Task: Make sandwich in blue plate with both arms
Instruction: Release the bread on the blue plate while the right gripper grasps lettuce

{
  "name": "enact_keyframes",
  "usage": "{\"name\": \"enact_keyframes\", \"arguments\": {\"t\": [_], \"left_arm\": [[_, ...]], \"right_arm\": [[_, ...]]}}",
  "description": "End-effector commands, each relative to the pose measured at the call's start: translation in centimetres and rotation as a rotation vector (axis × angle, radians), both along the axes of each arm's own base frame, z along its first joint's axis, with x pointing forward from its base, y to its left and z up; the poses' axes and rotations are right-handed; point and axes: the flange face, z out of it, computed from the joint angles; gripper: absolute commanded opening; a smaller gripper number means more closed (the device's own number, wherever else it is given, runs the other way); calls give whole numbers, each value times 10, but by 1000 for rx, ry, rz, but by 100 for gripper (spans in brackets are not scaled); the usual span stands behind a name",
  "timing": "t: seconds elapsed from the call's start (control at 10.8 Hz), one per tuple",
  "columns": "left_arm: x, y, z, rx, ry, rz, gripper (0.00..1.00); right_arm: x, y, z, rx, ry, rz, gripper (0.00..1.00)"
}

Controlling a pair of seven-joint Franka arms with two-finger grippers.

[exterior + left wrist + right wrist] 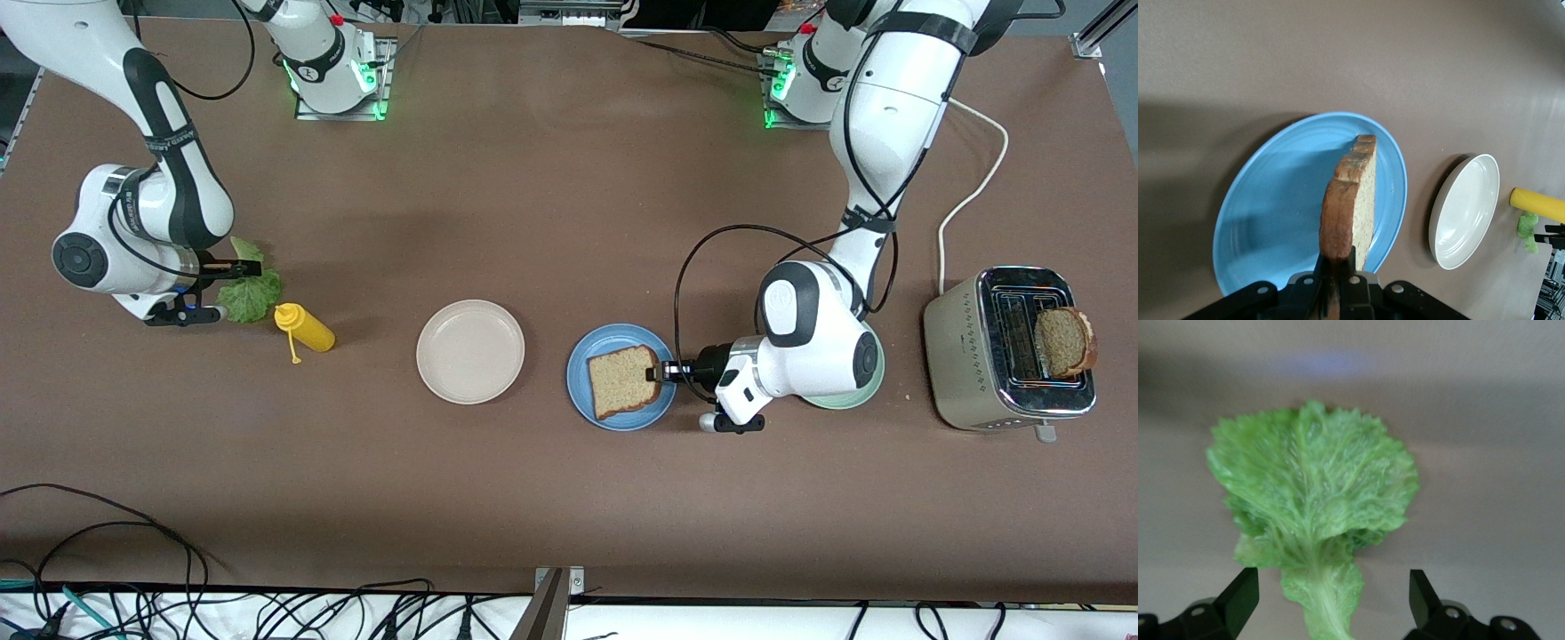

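The blue plate point(587, 391) lies near the middle of the table. My left gripper point(660, 373) is shut on the crust edge of a brown bread slice point(625, 380) and holds it over the plate. In the left wrist view the slice point(1353, 200) shows edge-on over the blue plate point(1271, 213), clamped in the gripper point(1338, 265). A second slice point(1064, 342) sticks out of the toaster. The green lettuce leaf point(252, 293) lies at the right arm's end of the table. My right gripper point(216, 289) is open with one finger on each side of the leaf's stem point(1325, 600).
A beige plate point(470, 351) lies beside the blue plate, toward the right arm's end. A yellow squeeze bottle point(304, 327) lies next to the lettuce. A pale green plate point(845, 398) lies under the left arm's wrist. The silver toaster point(978, 356) stands at the left arm's end.
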Motion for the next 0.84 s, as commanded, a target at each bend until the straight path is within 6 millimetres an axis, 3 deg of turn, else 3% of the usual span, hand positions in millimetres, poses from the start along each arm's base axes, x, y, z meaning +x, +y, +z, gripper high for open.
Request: {"name": "enact_keyframes", "arguments": {"t": [0.0,0.09,0.19,0.28,0.37,0.46,0.56,0.74], "left_arm": [[4,-7,-7,-30,-2,5,0],[3,-7,-9,-29,1,5,0],[3,-5,-14,-28,0,-1,5],[3,-2,-18,-25,4,1,17],[3,-1,-18,-26,6,4,32],[3,1,-21,-24,9,3,78],[4,4,-22,-23,1,-4,100],[5,10,-22,-28,-13,-12,100]], "right_arm": [[-11,-2,-14,12,42,11,89],[-12,-2,-18,17,50,1,69],[-15,-4,-21,21,69,-7,43],[-16,-4,-21,22,77,-8,15],[-16,-4,-20,24,79,-12,0],[-16,-4,-20,33,77,-26,0],[-14,-4,-19,42,71,-41,0],[-3,-5,-4,39,36,-41,0]]}}
